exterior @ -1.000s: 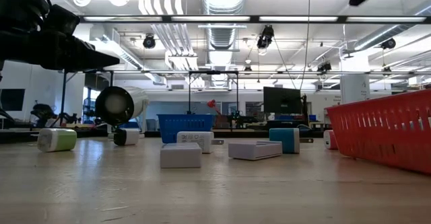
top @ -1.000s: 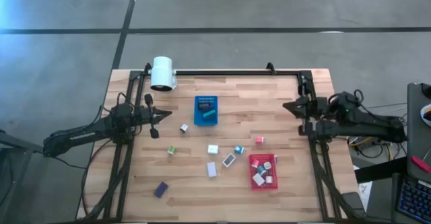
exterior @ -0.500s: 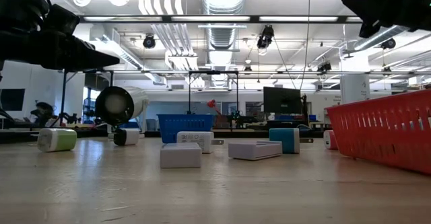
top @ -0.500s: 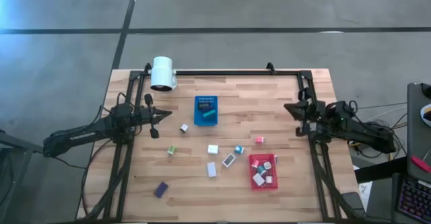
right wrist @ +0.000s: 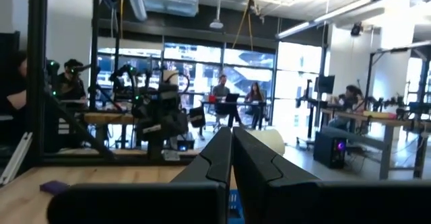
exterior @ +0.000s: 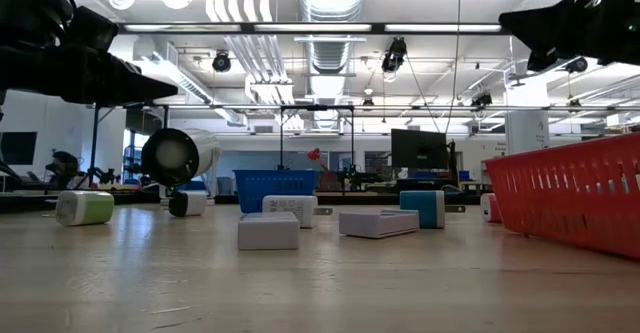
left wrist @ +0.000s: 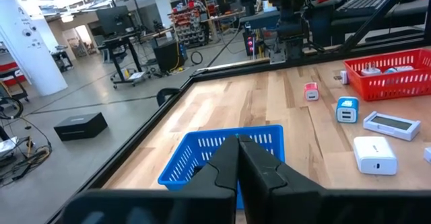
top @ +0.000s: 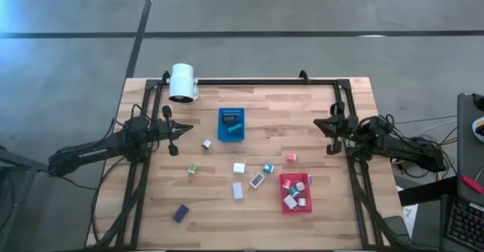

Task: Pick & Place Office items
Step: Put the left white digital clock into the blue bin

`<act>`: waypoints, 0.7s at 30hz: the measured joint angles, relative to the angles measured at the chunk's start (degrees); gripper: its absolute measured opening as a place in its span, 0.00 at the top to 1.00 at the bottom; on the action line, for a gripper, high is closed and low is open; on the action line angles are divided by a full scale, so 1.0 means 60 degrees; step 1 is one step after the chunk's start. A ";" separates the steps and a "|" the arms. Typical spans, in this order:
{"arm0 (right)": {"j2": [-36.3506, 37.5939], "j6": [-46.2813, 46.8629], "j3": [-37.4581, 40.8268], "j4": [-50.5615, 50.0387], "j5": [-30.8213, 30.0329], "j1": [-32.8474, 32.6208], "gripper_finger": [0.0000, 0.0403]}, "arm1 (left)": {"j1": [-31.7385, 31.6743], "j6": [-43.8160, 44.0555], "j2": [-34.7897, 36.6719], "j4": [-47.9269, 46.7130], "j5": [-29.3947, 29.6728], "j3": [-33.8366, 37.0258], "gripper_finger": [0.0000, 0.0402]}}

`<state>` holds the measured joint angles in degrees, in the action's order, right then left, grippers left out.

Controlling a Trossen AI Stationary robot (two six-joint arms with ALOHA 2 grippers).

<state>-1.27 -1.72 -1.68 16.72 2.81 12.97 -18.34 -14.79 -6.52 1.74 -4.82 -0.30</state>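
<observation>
The red tray [top: 296,193] is the landmark here, and it already has a few small pieces inside. The other office items lie loose on the wood on the side of the red tray toward the left arm: a pink piece [top: 291,157] just beyond the tray's far edge, a teal block [top: 268,168] and a flat white piece [top: 257,180] close beside the tray, and a purple block [top: 180,213] well apart from it. The right gripper [top: 329,128] hangs up high past the tray's far end, with its fingers pressed together and holding nothing. The left gripper [top: 175,136] is well away from the red tray, also pressed together and empty. I think the right gripper is nearer the pink piece, so it would likely reach there.
</observation>
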 joint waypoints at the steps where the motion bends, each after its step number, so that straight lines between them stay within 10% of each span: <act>1: -0.0016 0.0053 0.0028 -0.0090 0.0004 -0.0003 0.98 | -0.0001 0.0000 0.0000 0.0000 0.0000 0.0000 0.98; 21: -0.0182 0.0114 0.0110 -0.0434 0.0007 -0.0004 0.98 | 0.0001 -0.0041 0.0000 -0.0004 0.0000 -0.0001 0.97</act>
<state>-2.36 -1.04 -1.02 14.11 2.85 12.95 -18.34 -15.03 -6.52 1.72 -4.82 -0.30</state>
